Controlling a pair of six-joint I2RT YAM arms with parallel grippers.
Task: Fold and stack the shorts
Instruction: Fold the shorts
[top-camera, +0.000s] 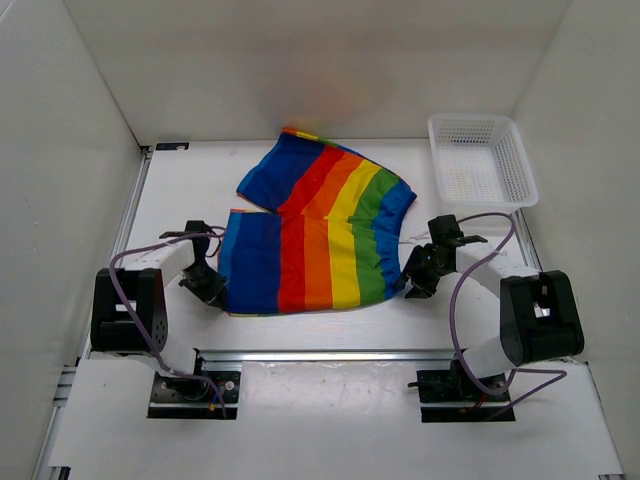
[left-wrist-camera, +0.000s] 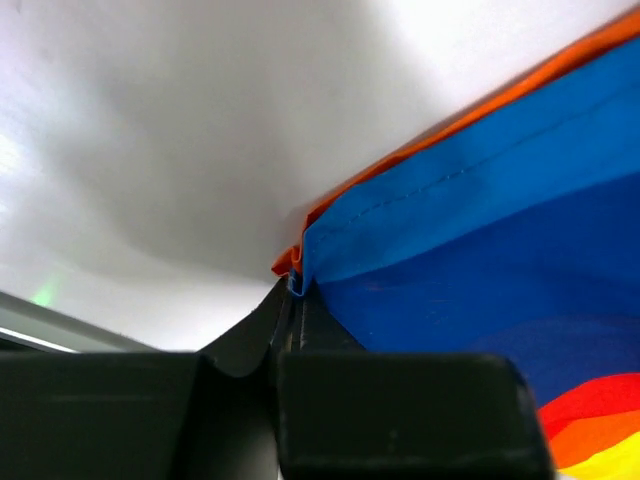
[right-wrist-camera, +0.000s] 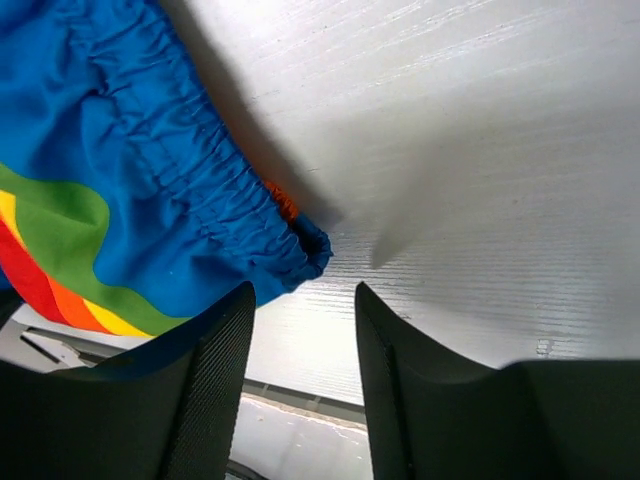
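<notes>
The rainbow-striped shorts lie spread flat in the middle of the white table, legs to the left and the blue waistband to the right. My left gripper is at their near-left corner. In the left wrist view its jaws are shut, pinching the blue hem at the very tip. My right gripper is at the near-right corner. It is open, and the gathered waistband corner lies just beyond its fingertips, with only bare table between the fingers.
A white mesh basket stands at the back right of the table. White walls close in the left, back and right sides. A metal rail runs along the near edge between the arm bases.
</notes>
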